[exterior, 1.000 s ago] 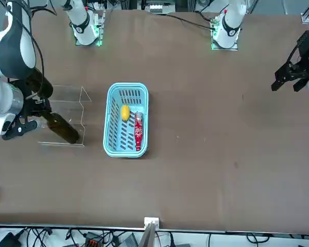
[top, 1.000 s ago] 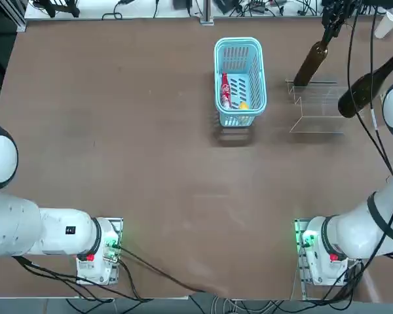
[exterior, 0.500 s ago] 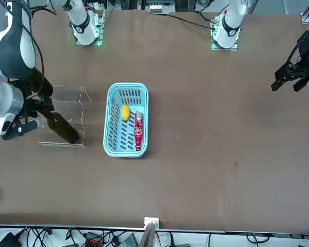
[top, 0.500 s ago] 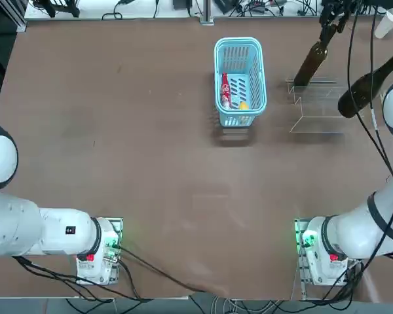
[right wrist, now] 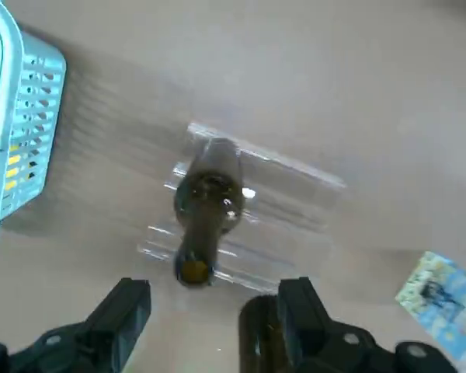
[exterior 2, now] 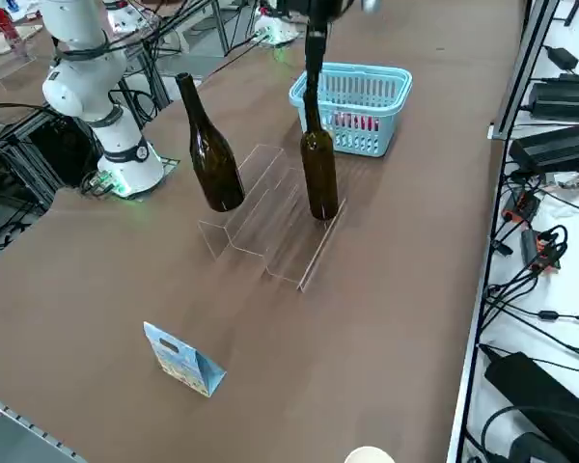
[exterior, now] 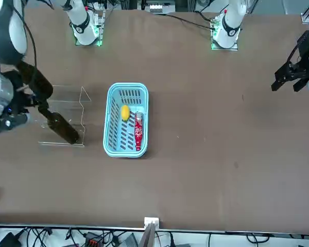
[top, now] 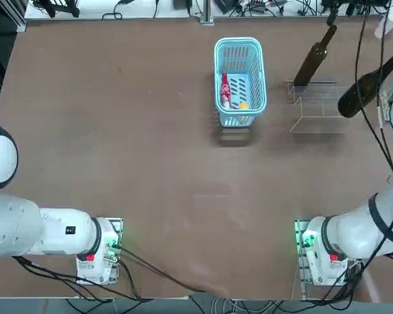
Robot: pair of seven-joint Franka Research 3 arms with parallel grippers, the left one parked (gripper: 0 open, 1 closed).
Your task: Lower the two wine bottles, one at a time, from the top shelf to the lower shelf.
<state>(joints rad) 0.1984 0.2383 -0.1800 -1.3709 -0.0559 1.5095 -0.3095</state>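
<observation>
1. The right gripper (right wrist: 210,311) hangs high above the clear acrylic stand, over the far right part of the table (top: 150,163); its jaws stand apart with nothing between them.
2. In the right wrist view the nearer wine bottle (right wrist: 206,206) is seen from above, its mouth lying just ahead of the open fingers (right wrist: 128,307) and not touched by them.
3. This bottle (exterior 2: 317,154) stands upright on the lower shelf (exterior 2: 304,246), the outer, lowest strip of the stand, at the end of it that lies toward the blue basket (exterior 2: 352,106).
4. The other wine bottle (exterior 2: 210,149) stands upright on the top shelf (exterior 2: 234,207), the raised level on the side toward the robot's base, well apart from the first.
5. In the top view the two bottles appear as leaning dark shapes: one (top: 313,59) at the far edge of the stand, the other (top: 367,85) at its right side.
6. The light-blue basket (top: 240,78) sits on the table just to the left of the stand, holding a small red bottle (top: 226,90) and a yellow item (top: 243,104).
7. A small blue printed card (exterior 2: 183,359) stands on the table near the stand's other end, apart from it.
</observation>
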